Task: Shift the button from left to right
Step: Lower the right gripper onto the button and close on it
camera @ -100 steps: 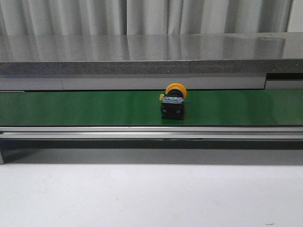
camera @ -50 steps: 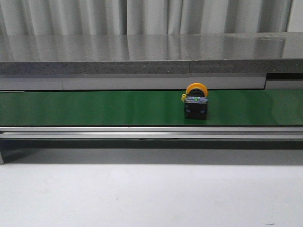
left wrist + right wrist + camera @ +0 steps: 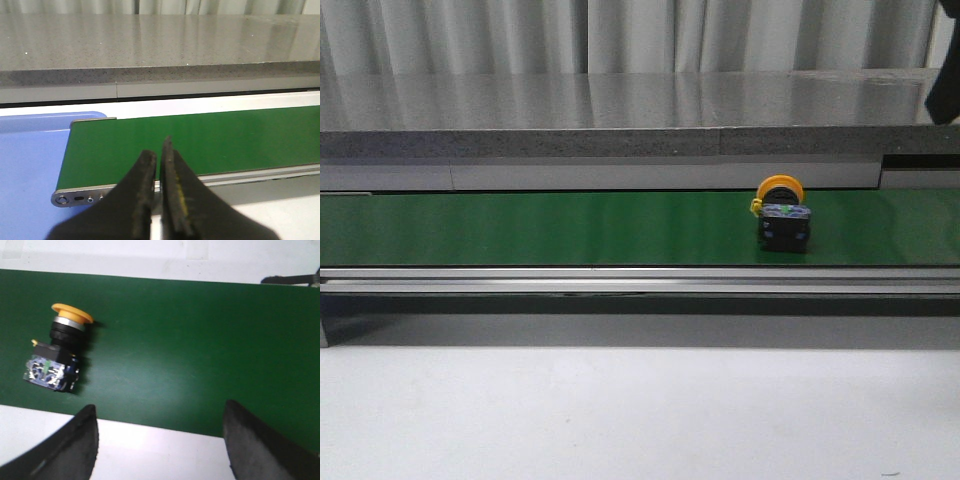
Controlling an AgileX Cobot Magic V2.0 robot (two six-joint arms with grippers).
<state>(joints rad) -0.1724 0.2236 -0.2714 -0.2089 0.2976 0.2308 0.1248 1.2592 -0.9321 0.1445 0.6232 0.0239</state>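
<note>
Pale grey counter (image 3: 620, 410) surface nearest the front camera, bare in its visible part. Beyond it, a metal rail, then the green conveyor belt (image 3: 520, 228) running left to right across the whole width.

Button (image 3: 783, 214) lies on its side on the belt, right of centre. Yellow-orange head points away toward the far side; dark boxy body faces near, small green and blue marks showing on its end.

Right wrist view: right claw (image 3: 157, 437) hangs above the belt's near edge, fingers spread wide, nothing between them. Button (image 3: 59, 350) sits on the belt off to one side of the finger gap, apart from both fingers. In the front view only a dark sliver of something shows at the upper right edge; cannot tell what.

Left wrist view: left claw (image 3: 159, 165) pressed nearly together, a thin slit between the tips, holding nothing. It hovers near the belt's left end (image 3: 80, 192), beside a blue tray (image 3: 30, 165).

Farthest: long speckled grey stone ledge (image 3: 620, 110), then pale curtains (image 3: 620, 35).
</note>
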